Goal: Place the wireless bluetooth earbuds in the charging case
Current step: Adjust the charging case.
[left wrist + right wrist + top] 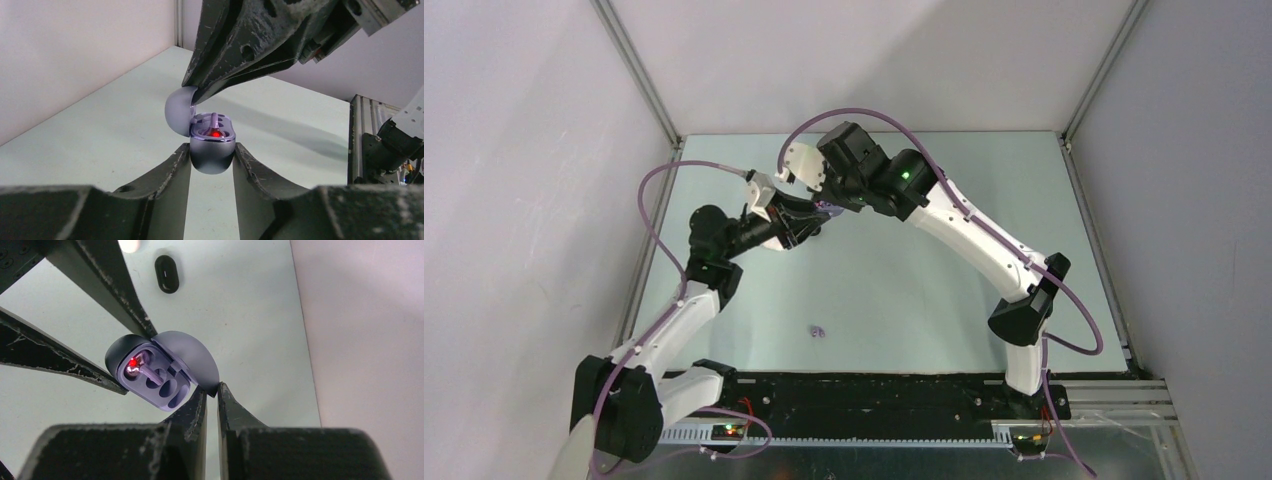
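The lavender charging case (212, 160) is held above the table with its lid (178, 111) swung open. My left gripper (212, 150) is closing on the case's base, one finger on each side. My right gripper (212, 389) comes from above and is shut on the lid's (190, 357) edge. One lavender earbud (142, 370) sits in a slot beside a red light; the slot next to it (168, 389) is empty. Another lavender earbud (817, 331) lies on the table, nearer the arm bases. In the top view both grippers meet at the case (828, 210).
A black oval case (167, 273) lies on the table beyond the held case, with a white object (131, 245) at the frame's top edge. White walls close in on the left and back. An aluminium rail (357, 135) borders the table.
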